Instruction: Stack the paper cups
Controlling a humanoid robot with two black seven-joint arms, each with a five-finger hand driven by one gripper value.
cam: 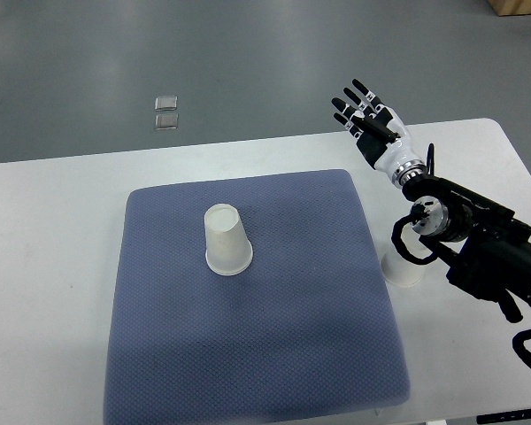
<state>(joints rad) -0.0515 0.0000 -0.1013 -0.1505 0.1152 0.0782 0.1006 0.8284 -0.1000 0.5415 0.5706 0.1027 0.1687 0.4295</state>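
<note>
1. You've got a white table (62, 230) with a smooth, flat top and a rounded far-right corner; grey floor shows beyond its far edge.
2. Across the middle of it lies a blue-grey mat (274, 354), roughly square with soft rounded corners and a fine dimpled weave.
3. Your right arm (478, 239) comes in from the right edge, black, jointed and bulky, with looped cables hanging at the wrist.
4. The right hand (372, 119) sits over the table's far edge, white shell with black fingers (354, 102), stretched out straight and spread, gripping nothing.
5. One paper cup (227, 239) stands upside down on the mat, left of its centre; it's a plain white tapered cone, flat base up, wide rim down on the weave.
6. A second paper cup (401, 270) sits off the mat, just beside its right edge, on bare table, partly hidden under your forearm; only its white lower part shows.
7. The two cups are well apart, not nested.
8. On the floor beyond, you can spot two small pale square tiles (166, 113), one behind the other with a small gap between them.
</note>
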